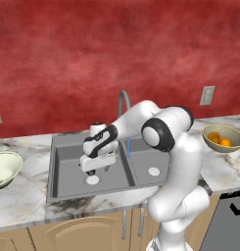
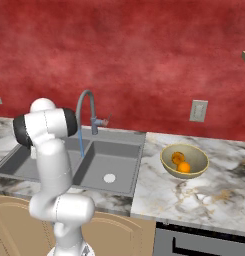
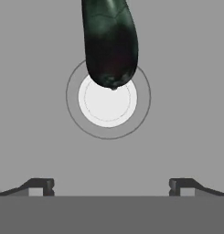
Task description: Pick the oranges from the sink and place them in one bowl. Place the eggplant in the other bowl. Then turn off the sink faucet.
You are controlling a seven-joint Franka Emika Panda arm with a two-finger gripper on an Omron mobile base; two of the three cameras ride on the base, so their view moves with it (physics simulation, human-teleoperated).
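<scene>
Now I am hovering my tool [image 1: 96,169], jaws wide and empty, over the eggplant [image 3: 110,43] by the left drain [image 3: 107,98]; next I am judging a forward descent to straddle it

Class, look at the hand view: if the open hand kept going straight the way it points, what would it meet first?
Probably the bare sink floor just short of the white drain. The hand is aimed below the eggplant, though depth is hard to judge.

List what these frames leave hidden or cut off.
- Dark glossy eggplant: top edge of the hand view cuts off its far end.
- Left sink basin floor: the open gripper covers part of it in the left base view.
- Pale cream-white bowl: cropped by that view's left edge.
</scene>
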